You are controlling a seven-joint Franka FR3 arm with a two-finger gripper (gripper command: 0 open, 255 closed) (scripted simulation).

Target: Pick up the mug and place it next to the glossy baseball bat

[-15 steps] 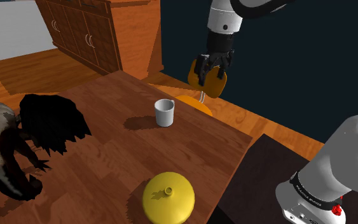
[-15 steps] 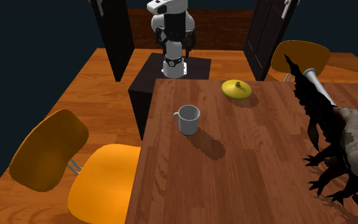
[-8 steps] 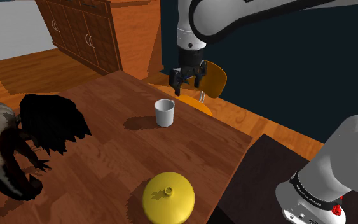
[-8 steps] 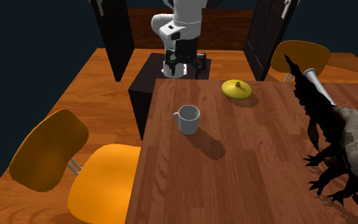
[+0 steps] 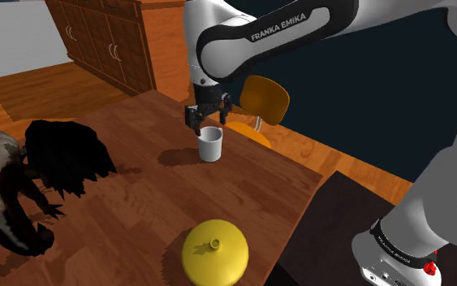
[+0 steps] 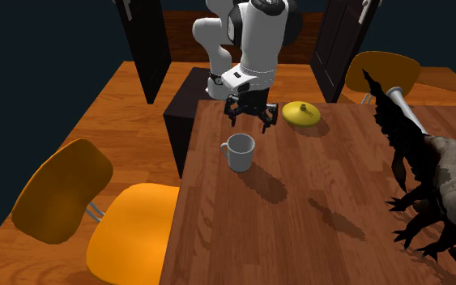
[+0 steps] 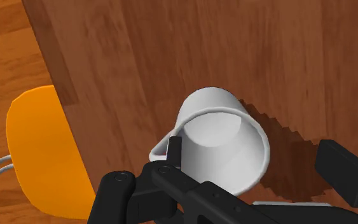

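Working on the white mug (image 5: pixel 210 145), standing upright and empty on the wooden table (image 5: pixel 137 219), with the table's edge near the mug on its handle side. Hovering just above the mug's rim with the black gripper (image 5: pixel 206 122), spread open and holding nothing. Reading the step as the last lining-up before the grasp, apparently not yet touching. Noticing, along the hand, an uneven straddle, with one fingertip (image 7: pixel 173 149) over the rim right beside the handle and the other well clear of the mug's opposite wall. Probably needing a small sideways correction before lowering, so as to be bracketing the mug's round body evenly and keeping off the handle, avoiding a lopsided squeeze turning or tipping the mug. Going down straight and slowly, stopping short of the tabletop under the mug, then closing gently on the smooth, likely slippery wall. Lifting well above the mug's present spot, minding the yellow domed object (image 5: pixel 214 252) lying apart from the mug, and aiming for the grey bat (image 6: pixel 408 113) far across from the mug, beside a black jagged mass (image 6: pixel 416 194). Leaving the orange chair (image 7: pixel 41 146), just past the edge from the mug, out of the path.
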